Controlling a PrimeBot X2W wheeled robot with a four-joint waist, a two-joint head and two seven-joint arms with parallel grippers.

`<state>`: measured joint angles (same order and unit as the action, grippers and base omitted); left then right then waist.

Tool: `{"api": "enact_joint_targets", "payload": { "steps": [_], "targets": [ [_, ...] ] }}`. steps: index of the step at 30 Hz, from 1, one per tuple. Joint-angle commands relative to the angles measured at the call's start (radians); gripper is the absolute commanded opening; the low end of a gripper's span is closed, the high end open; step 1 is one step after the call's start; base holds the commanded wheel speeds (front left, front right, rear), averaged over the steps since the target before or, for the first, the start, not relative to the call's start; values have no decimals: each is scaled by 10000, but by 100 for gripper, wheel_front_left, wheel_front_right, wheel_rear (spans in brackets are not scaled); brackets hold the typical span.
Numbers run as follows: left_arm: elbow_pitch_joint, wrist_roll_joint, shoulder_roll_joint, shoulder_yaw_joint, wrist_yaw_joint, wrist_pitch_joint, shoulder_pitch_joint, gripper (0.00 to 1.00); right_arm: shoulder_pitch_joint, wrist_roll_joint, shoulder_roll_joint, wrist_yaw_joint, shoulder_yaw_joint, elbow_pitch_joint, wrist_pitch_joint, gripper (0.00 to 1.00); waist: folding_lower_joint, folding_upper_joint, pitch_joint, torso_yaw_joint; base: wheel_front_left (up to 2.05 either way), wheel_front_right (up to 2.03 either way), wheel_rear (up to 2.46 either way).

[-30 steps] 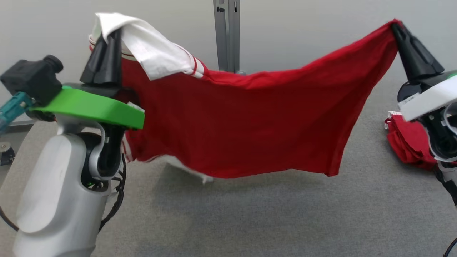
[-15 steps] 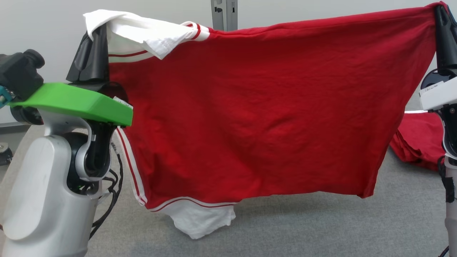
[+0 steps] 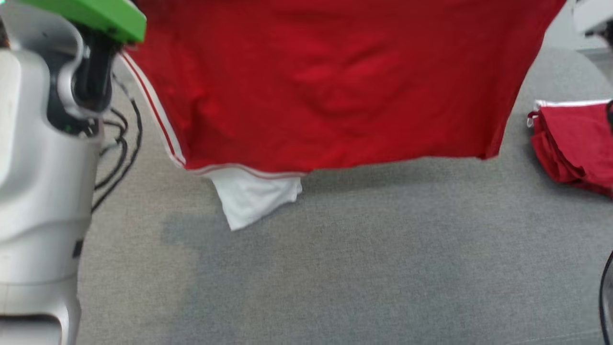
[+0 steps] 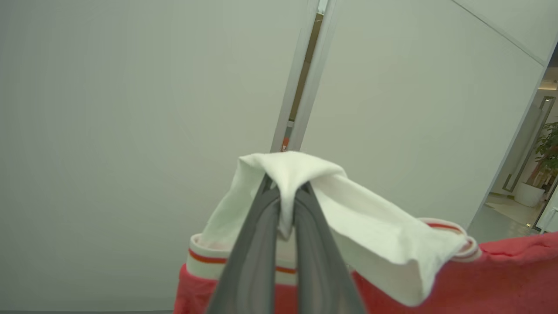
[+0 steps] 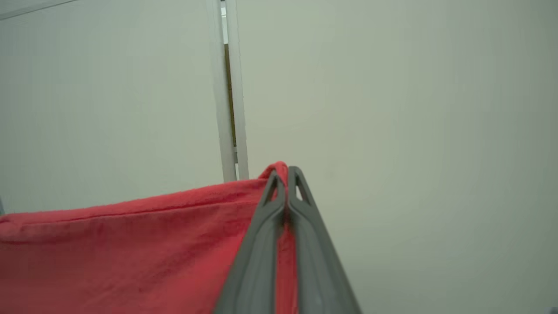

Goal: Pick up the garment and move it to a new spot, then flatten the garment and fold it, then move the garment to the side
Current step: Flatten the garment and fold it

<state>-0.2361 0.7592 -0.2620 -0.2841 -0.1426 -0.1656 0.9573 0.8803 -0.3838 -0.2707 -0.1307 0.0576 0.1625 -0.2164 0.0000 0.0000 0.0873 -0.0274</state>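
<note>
Hanging in the air above the grey table [image 3: 335, 268] in the head view, the garment [image 3: 335, 81] is a red shirt stretched broad and nearly flat, with faint creases across its middle. Thin white stripes run down its left edge and along the bottom hem, and a white sleeve [image 3: 254, 196] dangles below that hem. A second red cloth [image 3: 570, 139] lies folded on the table at the right, well apart. In the left wrist view the left gripper [image 4: 285, 185] is pinched tight on a fold of white fabric that drapes over its tips, with a red-striped white band and red cloth below. In the right wrist view the right gripper [image 5: 285, 174] is clamped on the garment's red top edge, which runs off to the left.
</note>
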Motion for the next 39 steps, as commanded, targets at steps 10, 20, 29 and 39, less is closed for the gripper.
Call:
{"api": "enact_joint_targets", "payload": {
  "steps": [10,20,29,39],
  "targets": [
    [-4760,-1079,424,-122,429,1411,5196,0,5301,700,-829,7,-1626,5520,3259,0,0,0,3964,-485,0,0,0],
    [-7385,-1062,1079,102,1143,3842,7272,0,6408,467,-382,8,-1287,6378,4813,0,0,0,4364,-160,0,0,0],
    [-8208,-1229,1499,-250,2473,4316,5625,0,3849,-1,-373,7,-1751,5998,4815,0,0,0,4170,177,0,0,0],
    [-6915,-1625,1114,-624,2730,4305,1365,0,681,-268,-1083,5,-4087,6642,4817,0,0,0,2512,692,0,0,0]
  ]
}}
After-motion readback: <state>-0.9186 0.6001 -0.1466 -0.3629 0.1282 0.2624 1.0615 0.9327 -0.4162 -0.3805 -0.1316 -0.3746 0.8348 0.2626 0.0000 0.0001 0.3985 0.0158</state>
